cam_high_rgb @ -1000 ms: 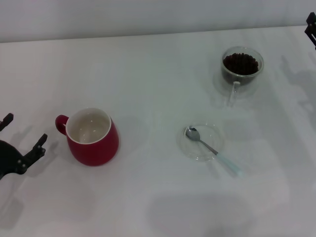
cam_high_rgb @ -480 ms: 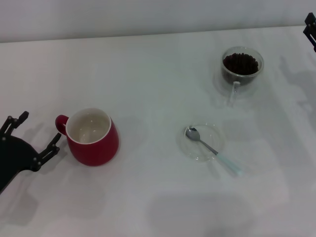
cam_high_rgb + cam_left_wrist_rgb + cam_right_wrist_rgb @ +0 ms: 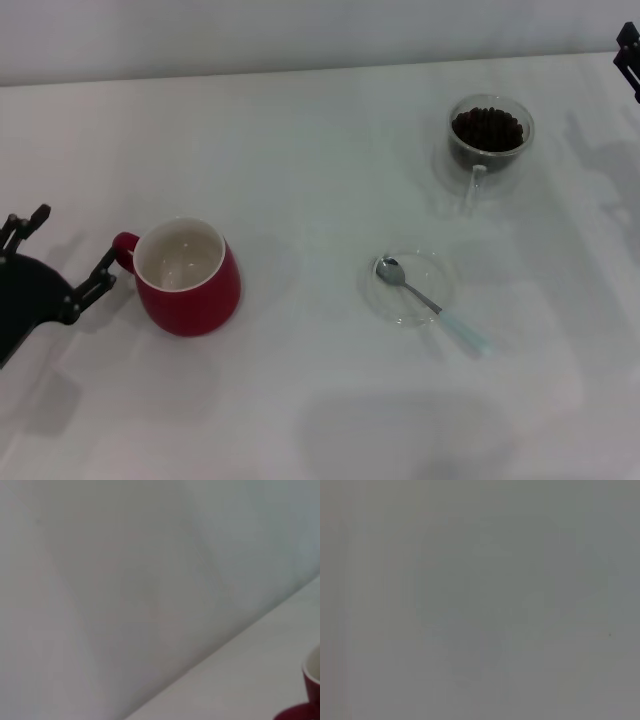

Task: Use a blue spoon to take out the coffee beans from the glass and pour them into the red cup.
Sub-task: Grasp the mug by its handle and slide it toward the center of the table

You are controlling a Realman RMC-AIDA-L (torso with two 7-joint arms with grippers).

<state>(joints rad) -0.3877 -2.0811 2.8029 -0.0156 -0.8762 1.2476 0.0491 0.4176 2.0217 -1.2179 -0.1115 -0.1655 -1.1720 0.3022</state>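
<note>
Hovering at the near left edge of the white tabletop point(image 3: 300, 180), the left gripper point(image 3: 62, 252) sits with its two dark fingers spread wide and nothing between them, one fingertip just beside the red handle of the red cup point(image 3: 187, 277). That cup stands upright, white inside showing, with no beans visible in it, and the left wrist view catches only a sliver of its rim and body point(image 3: 311, 695) at the picture's edge. Over to the right, the blue spoon point(image 3: 430, 304) lies with its metal bowl on a flat clear saucer point(image 3: 408, 287), pale handle trailing off the saucer's near right rim onto the tabletop. Farther back on the right stands the glass point(image 3: 489, 134), upright, handle pointing toward the near side, and the coffee beans point(image 3: 487, 126) fill it in a dark heap. Right up in the far right corner, the right gripper point(image 3: 630, 55) barely peeks in; whether its fingers are apart or together, I cannot tell.
</note>
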